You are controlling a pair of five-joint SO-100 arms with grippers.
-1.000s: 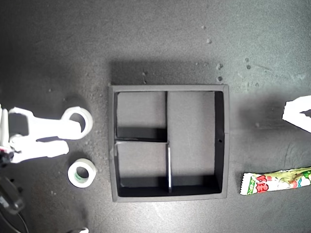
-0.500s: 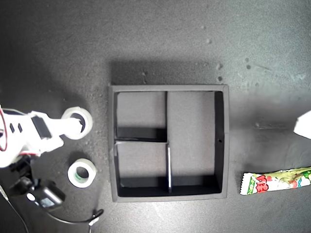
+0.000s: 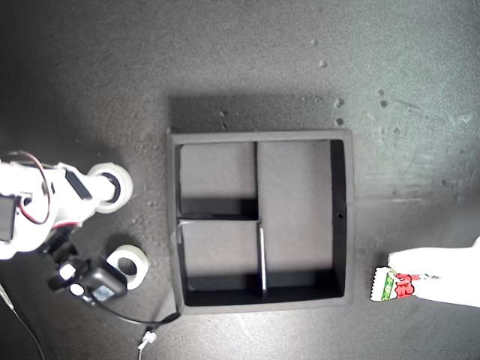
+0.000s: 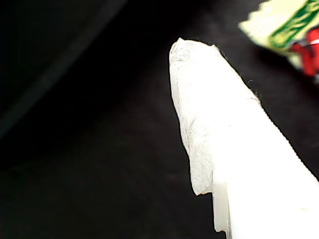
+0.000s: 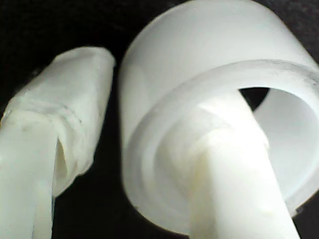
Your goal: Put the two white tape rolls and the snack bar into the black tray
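The black tray (image 3: pixel 262 136) sits mid-table with its compartments bare. At the exterior view's left, my second gripper (image 3: pixel 105 189) straddles the wall of the plain white tape roll (image 3: pixel 112 174) (image 5: pixel 209 45). One finger is in the hole and the other is outside with a thin gap, so the gripper (image 5: pixel 144 99) is open. The roll with the greenish core (image 3: pixel 129 264) lies below it, partly behind the arm's black camera. At the exterior view's right, my first gripper (image 3: pixel 420 279) covers most of the snack bar (image 3: pixel 388 286) (image 4: pixel 284 25). Only one of its fingers (image 4: pixel 224 149) shows.
A black camera module (image 3: pixel 94 285) and its cable (image 3: pixel 154 324) hang over the table near the tray's lower corner at the exterior view's left. Small pale specks (image 3: pixel 337 101) dot the dark mat beyond the tray.
The second arm swung round at the plain roll and now partly hides the greenish-core roll. The first gripper came down from the exterior view's right edge onto the snack bar.
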